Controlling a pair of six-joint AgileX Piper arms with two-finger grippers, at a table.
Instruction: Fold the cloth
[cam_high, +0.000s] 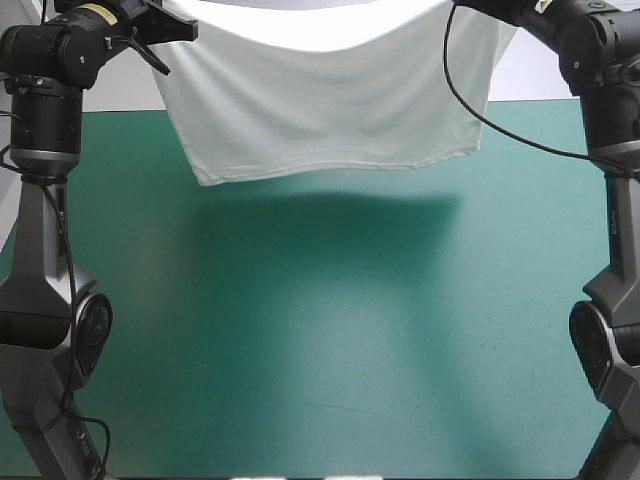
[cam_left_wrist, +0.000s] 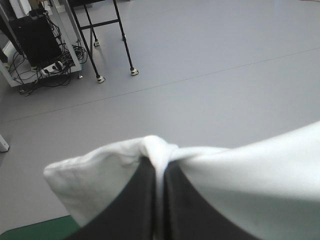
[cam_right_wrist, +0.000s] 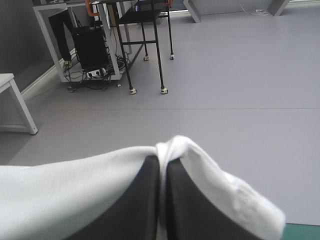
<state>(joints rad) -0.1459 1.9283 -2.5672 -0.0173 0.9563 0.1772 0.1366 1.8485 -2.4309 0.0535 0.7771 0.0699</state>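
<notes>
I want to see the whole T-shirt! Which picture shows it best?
The high view: the T-shirt hangs spread wide over the table, bottom hem showing. The left wrist view shows only a bunched corner pinched in the left gripper; the right wrist view shows the same in the right gripper.

The right gripper (cam_right_wrist: 162, 167) pinches a fold of the white T-shirt (cam_right_wrist: 65, 195).

Premises present as a robotics laboratory. A left robot arm (cam_high: 40, 110) and a right robot arm (cam_high: 610, 110) stand at a teal-green-covered table (cam_high: 330, 330). Beyond lies bare grey floor (cam_left_wrist: 210, 75), with a black equipment case (cam_right_wrist: 90, 47) among loose cables (cam_right_wrist: 95, 82), a black metal-legged stand (cam_right_wrist: 142, 15) and a white bench (cam_right_wrist: 6, 80).
</notes>
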